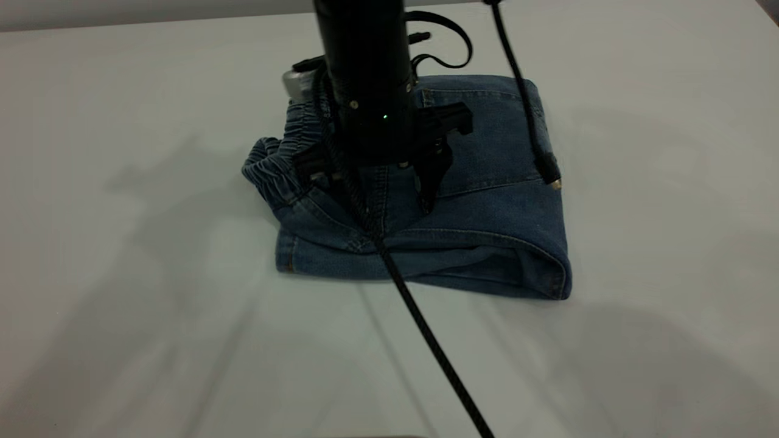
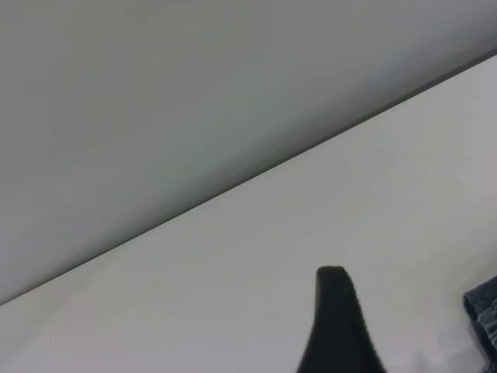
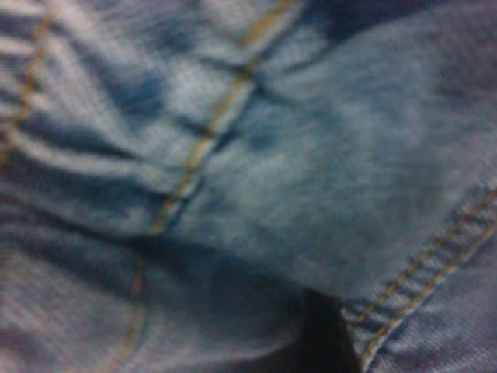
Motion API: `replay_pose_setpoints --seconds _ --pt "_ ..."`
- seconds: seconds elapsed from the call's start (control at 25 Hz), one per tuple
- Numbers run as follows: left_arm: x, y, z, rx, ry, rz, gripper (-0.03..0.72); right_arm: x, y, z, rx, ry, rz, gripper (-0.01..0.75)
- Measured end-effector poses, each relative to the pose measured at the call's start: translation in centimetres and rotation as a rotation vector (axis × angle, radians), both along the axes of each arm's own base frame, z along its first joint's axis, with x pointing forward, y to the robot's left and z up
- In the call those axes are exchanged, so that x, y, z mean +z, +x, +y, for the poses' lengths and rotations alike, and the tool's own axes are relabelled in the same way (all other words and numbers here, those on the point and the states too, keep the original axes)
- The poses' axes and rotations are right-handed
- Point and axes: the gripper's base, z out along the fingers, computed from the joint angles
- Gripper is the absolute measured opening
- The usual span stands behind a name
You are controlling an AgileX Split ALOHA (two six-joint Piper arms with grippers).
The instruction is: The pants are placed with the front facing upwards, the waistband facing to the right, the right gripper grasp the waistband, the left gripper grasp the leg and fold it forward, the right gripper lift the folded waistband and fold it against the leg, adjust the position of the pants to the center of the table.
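The pants (image 1: 487, 213) lie folded into a compact blue denim block in the middle of the table (image 1: 122, 274), patch pocket up. The ruched waistband (image 1: 271, 167) bunches at the block's left side. My right gripper (image 1: 368, 182) stands straight down on the pants, open, one finger (image 1: 429, 188) on the pocket and the other near the waistband. The right wrist view is filled with denim and tan stitching (image 3: 311, 179). My left gripper (image 2: 338, 326) shows only as a dark tip above bare table, apart from the edge of the pants (image 2: 485, 311).
A braided black cable (image 1: 426, 340) runs from the right arm across the pants toward the table's front edge. A thinner cable with a metal plug (image 1: 548, 167) hangs over the right side of the pants. The table's far edge (image 2: 256, 175) crosses the left wrist view.
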Motion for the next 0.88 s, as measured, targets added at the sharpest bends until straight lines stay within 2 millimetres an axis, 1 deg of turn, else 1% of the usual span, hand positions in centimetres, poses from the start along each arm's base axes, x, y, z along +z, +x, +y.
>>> replay_pose_setpoints --seconds 0.08,0.16,0.2,0.28,0.32,0.4,0.44,0.56,0.6,0.68,0.76,0.88 --pt "0.2 -0.1 0.1 0.001 0.01 -0.009 0.441 0.5 -0.1 0.5 0.046 -0.014 -0.03 0.452" --pt "0.6 -0.4 0.3 0.003 0.021 -0.027 0.441 1.9 0.0 1.0 0.075 -0.001 -0.059 0.452" --pt "1.1 -0.7 0.5 0.004 0.021 -0.042 0.441 3.1 0.1 1.1 0.088 0.017 -0.078 0.452" --pt "2.2 -1.7 1.0 0.005 0.012 -0.076 0.441 6.5 0.2 1.2 0.118 0.063 -0.125 0.452" --pt "3.0 -2.4 1.3 0.006 0.002 -0.098 0.441 9.2 0.1 1.2 0.143 0.098 -0.166 0.452" --pt "4.3 -3.8 1.9 0.01 -0.013 -0.135 0.441 13.4 -0.1 0.8 0.181 0.15 -0.233 0.452" --pt "4.9 -4.5 2.3 0.012 -0.02 -0.152 0.441 16.3 -0.5 0.4 0.194 0.188 -0.277 0.452" --pt "6.0 -6.1 3.1 0.023 -0.03 -0.172 0.441 23.0 -2.0 -0.9 0.227 0.288 -0.364 0.452" --pt "6.2 -6.4 3.2 0.025 -0.034 -0.177 0.441 25.4 -2.8 -1.5 0.231 0.332 -0.392 0.452" --pt "6.5 -6.7 3.3 0.027 -0.053 -0.181 0.441 30.2 -4.7 -3.2 0.251 0.417 -0.454 0.452" --pt "6.6 -7.0 3.3 0.024 -0.087 -0.176 0.441 34.5 -6.9 -5.4 0.279 0.482 -0.527 0.452" --pt "6.7 -7.7 3.2 0.017 -0.151 -0.135 0.441 39.0 -10.5 -9.2 0.322 0.534 -0.617 0.452"
